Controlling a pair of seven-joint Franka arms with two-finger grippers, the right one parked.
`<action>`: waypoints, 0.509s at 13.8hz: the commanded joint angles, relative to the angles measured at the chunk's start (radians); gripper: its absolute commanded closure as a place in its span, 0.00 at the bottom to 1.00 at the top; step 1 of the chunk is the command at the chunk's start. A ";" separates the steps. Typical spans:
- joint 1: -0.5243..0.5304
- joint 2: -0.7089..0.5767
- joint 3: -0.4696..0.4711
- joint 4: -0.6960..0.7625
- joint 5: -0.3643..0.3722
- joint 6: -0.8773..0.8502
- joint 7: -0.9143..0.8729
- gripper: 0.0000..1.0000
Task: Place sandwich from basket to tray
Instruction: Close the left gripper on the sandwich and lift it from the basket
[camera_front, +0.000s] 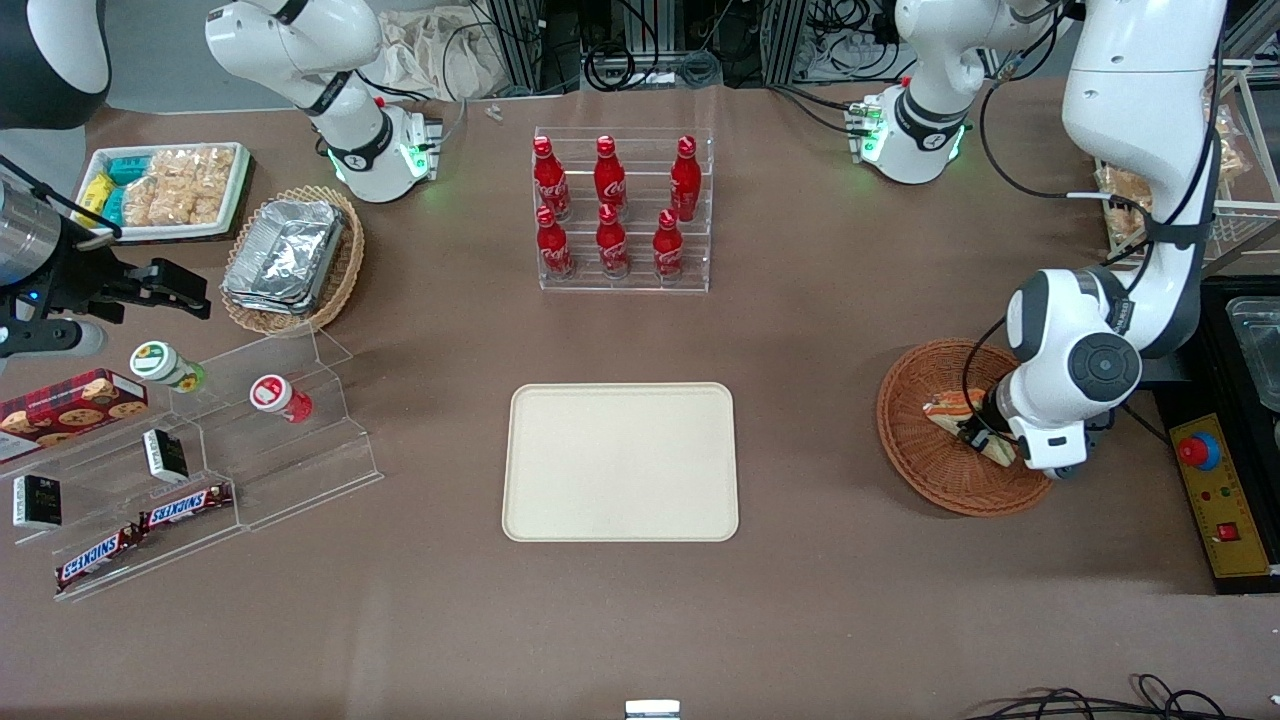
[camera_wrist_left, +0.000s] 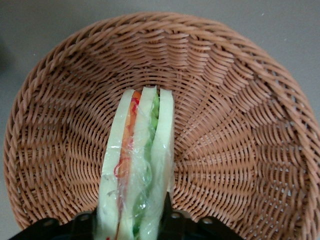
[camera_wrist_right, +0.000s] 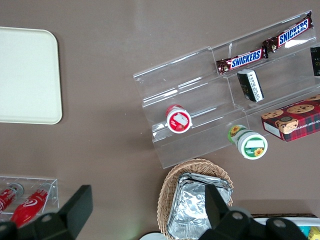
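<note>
The sandwich (camera_front: 962, 415), a wedge of pale bread with red, orange and green filling wrapped in clear film, lies in the reddish-brown wicker basket (camera_front: 915, 440) toward the working arm's end of the table. My left gripper (camera_front: 985, 437) is down in the basket and shut on the sandwich. In the left wrist view the sandwich (camera_wrist_left: 137, 165) stands on edge between the black fingers (camera_wrist_left: 170, 220), over the basket's woven floor (camera_wrist_left: 225, 150). The cream tray (camera_front: 620, 462) lies flat at the table's middle, with nothing on it; its corner shows in the right wrist view (camera_wrist_right: 27, 75).
A clear rack of red bottles (camera_front: 620, 210) stands farther from the camera than the tray. A tan basket of foil containers (camera_front: 290, 258), a white tray of snacks (camera_front: 165, 188) and clear stepped shelves with snacks (camera_front: 200, 470) lie toward the parked arm's end. A control box (camera_front: 1220, 495) sits beside the reddish-brown basket.
</note>
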 joint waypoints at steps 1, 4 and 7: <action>0.005 -0.099 -0.002 0.024 0.012 -0.071 0.033 1.00; -0.006 -0.133 -0.069 0.214 -0.034 -0.315 0.117 1.00; -0.006 -0.126 -0.236 0.337 -0.054 -0.426 0.187 1.00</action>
